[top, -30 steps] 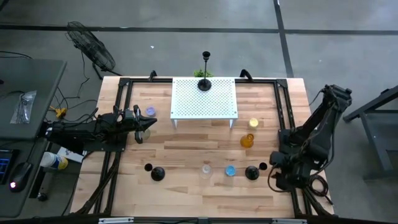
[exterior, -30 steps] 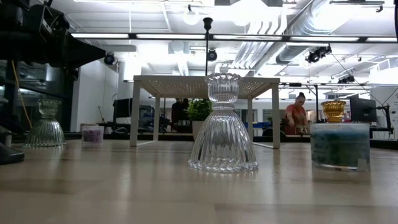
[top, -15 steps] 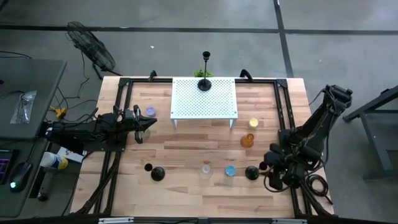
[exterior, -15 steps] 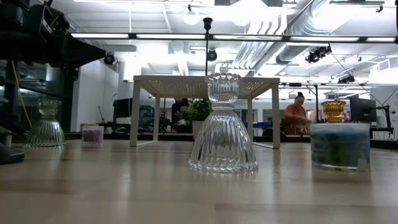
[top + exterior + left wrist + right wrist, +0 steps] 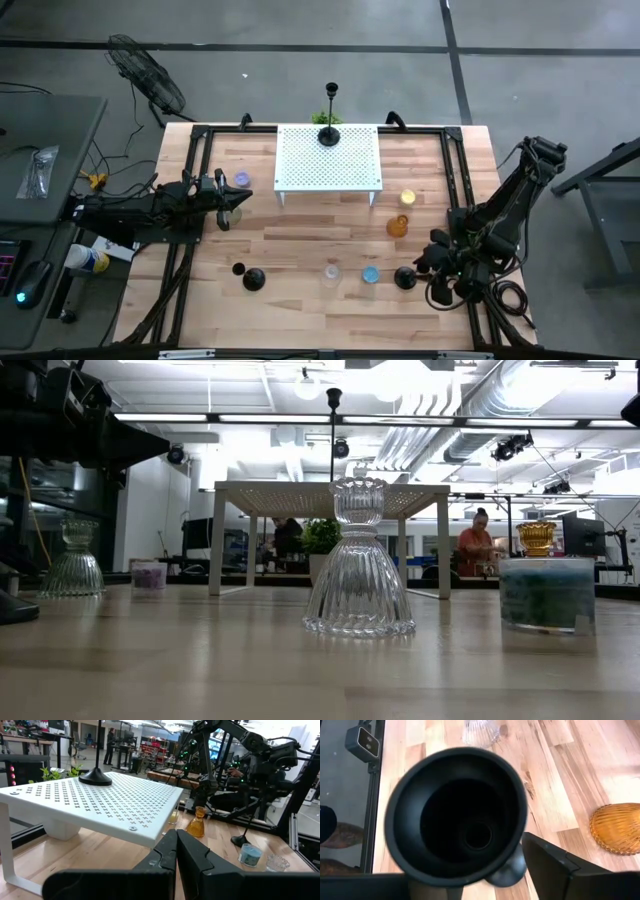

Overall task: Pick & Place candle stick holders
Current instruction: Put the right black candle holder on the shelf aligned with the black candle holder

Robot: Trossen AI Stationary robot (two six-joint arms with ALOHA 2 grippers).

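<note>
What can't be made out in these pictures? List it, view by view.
- Right wrist view: the black candlestick cup fills the picture; whether the right pincer grips it cannot be told.
- Left wrist view: the shelf candlestick is cut off by the upper edge.
- Low view: the orange holder is half hidden behind the blue cup.
- High view: the clear holder is too small to read.

Black candlestick (image 5: pixel 329 130) upright on white rack, two more (image 5: pixel 404 278) – (image 5: pixel 253 280) beside glass votives (image 5: pixel 371 273)
</note>
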